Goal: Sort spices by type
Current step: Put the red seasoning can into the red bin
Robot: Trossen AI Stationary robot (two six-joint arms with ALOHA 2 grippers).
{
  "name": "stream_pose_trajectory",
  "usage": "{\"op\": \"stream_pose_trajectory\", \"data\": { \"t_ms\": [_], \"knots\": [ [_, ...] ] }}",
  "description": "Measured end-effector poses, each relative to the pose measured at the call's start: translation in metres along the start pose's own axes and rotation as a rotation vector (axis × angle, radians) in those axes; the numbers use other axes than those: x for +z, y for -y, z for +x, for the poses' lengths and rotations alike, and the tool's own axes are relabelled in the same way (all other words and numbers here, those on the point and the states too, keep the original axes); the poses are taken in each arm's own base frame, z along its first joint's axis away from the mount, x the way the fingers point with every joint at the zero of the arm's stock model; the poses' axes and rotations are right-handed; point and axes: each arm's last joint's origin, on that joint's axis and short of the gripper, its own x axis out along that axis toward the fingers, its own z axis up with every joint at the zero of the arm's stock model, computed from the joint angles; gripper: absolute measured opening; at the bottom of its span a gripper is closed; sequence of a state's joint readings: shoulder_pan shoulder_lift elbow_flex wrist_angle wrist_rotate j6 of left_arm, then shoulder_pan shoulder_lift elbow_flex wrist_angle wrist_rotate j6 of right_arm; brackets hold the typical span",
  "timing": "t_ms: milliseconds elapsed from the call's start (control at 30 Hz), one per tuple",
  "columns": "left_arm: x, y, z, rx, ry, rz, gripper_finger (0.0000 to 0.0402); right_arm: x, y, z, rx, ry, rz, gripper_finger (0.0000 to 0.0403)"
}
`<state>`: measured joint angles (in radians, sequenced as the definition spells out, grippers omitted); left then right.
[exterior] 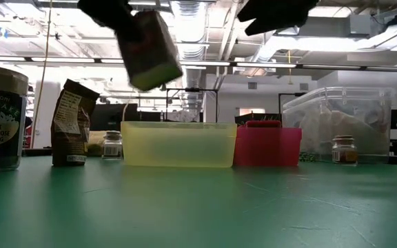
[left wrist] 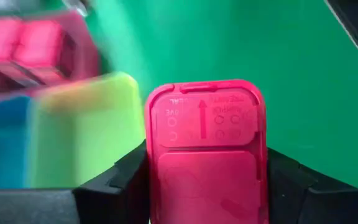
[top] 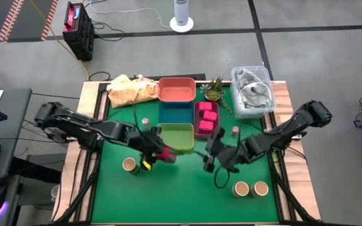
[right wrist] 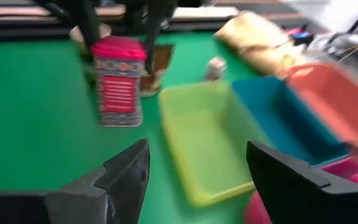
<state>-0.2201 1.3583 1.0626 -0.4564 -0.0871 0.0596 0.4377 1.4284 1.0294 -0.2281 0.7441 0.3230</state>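
Left hand (left wrist: 205,186) lifts a pink-lidded spice tin (left wrist: 205,149) clear of the surface, near its middle, beside the yellow-green tray (top: 177,136).

The tin looks a stiff, light, squarish box; its smooth sides could slip, so the flat-wall grip just under the lid, as the fingers (left wrist: 114,180) clamp it now, seems the soundest hold. The lid carries a moulded arrow and small raised lettering too faint to read. In the low view a jar at the left reads "JAPANESE … PURPOSE SEASONING". More pink tins lie in the magenta tray (top: 205,119); tan-lidded jars (top: 249,188) stand near the front edge. Right hand (right wrist: 197,186) moves spread wide, empty, right of centre.
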Motion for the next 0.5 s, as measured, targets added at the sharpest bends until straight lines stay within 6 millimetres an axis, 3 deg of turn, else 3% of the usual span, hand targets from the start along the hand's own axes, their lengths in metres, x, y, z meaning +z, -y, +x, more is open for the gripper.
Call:
{"op": "stream_pose_trajectory", "data": {
  "t_ms": [200, 333, 500],
  "knots": [
    [-0.010, 0.020, 0.040, -0.038, -0.124, -0.021, 0.0210, -0.020, -0.026, -0.005, 0.062, -0.064, 0.055, 0.0295],
    [-0.020, 0.025, 0.068, -0.038, -0.194, -0.013, 0.0210, -0.028, -0.034, 0.002, 0.111, -0.112, 0.086, 0.0295],
    [-0.017, 0.027, 0.082, -0.037, -0.213, -0.017, 0.0214, -0.034, -0.041, 0.011, 0.129, -0.132, 0.080, 0.0295]
  ]
}}
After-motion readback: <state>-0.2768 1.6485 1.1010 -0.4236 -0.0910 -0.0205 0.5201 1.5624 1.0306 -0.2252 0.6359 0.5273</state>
